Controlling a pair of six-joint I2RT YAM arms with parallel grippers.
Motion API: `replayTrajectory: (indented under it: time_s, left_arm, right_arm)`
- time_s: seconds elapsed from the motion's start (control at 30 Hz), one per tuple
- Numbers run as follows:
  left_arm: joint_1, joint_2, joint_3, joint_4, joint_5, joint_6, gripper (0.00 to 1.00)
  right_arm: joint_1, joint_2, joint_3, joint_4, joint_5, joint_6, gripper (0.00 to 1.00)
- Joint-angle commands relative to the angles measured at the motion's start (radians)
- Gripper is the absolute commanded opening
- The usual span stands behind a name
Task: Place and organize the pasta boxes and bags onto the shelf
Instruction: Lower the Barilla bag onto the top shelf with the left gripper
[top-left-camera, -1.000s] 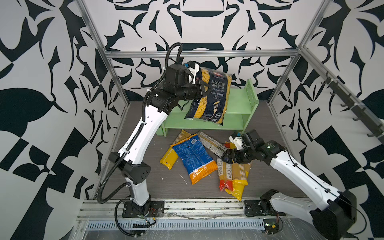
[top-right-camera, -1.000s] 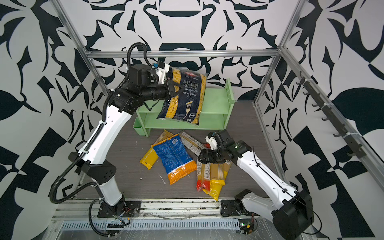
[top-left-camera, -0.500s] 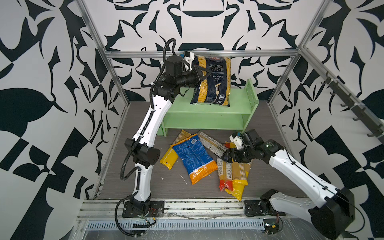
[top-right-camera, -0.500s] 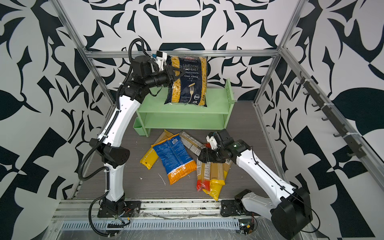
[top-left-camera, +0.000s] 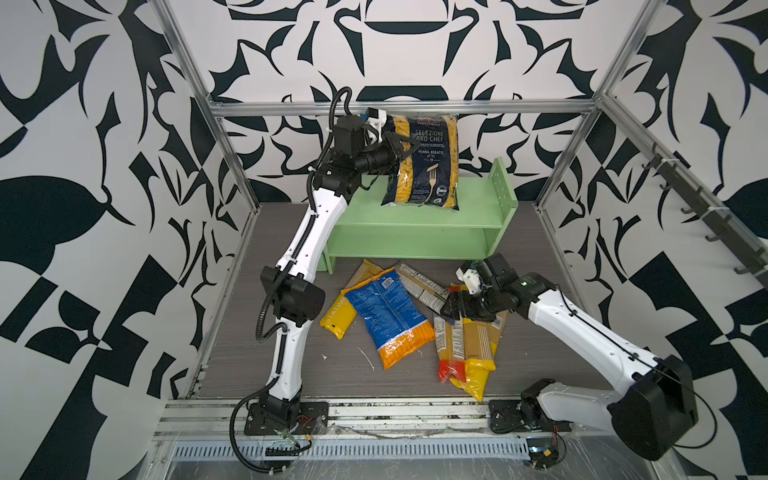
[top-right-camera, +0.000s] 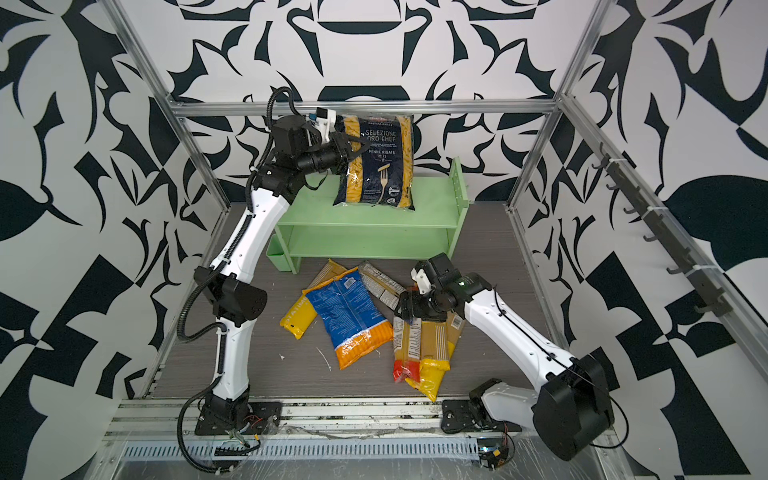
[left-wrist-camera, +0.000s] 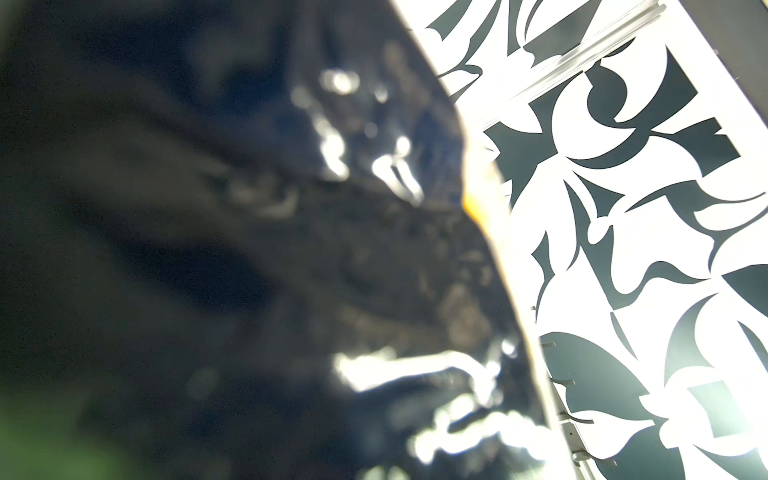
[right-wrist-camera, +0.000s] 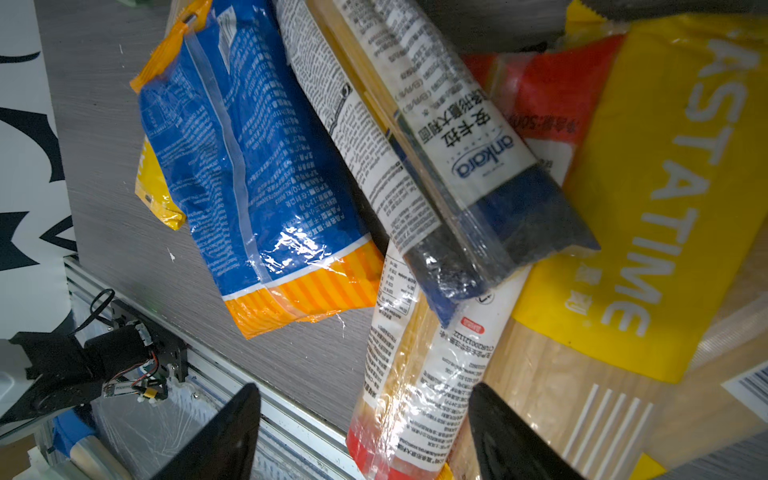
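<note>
Our left gripper (top-left-camera: 402, 146) clamps the black penne bag (top-left-camera: 428, 166) upright on the shelf (top-left-camera: 415, 218). Our right gripper (top-left-camera: 451, 306) gapes over spaghetti packs (top-left-camera: 465, 345).

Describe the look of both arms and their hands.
Both the left arm and right arm have white link shells with black joints and bases. A black ribbed hose loops along the left; a thin black cable runs down the right, which shows a small green light. The left hand and right hand are black, each with a white camera mount behind it.
</note>
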Motion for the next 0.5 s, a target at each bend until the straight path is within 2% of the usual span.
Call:
replayTrajectory:
  time_s: [0.0,0.47]
  left_arm:
    - [0.021,-0.044,0.097,0.335,0.043,-0.056,0.00]
    - [0.030,0.005,0.053,0.437,0.080,-0.196,0.00]
  right_arm:
    - [-0.006,0.007,0.040,0.031,0.018,0.026,0.81]
    - [-0.007,0.029,0.044,0.045,0.047,0.052,0.81]
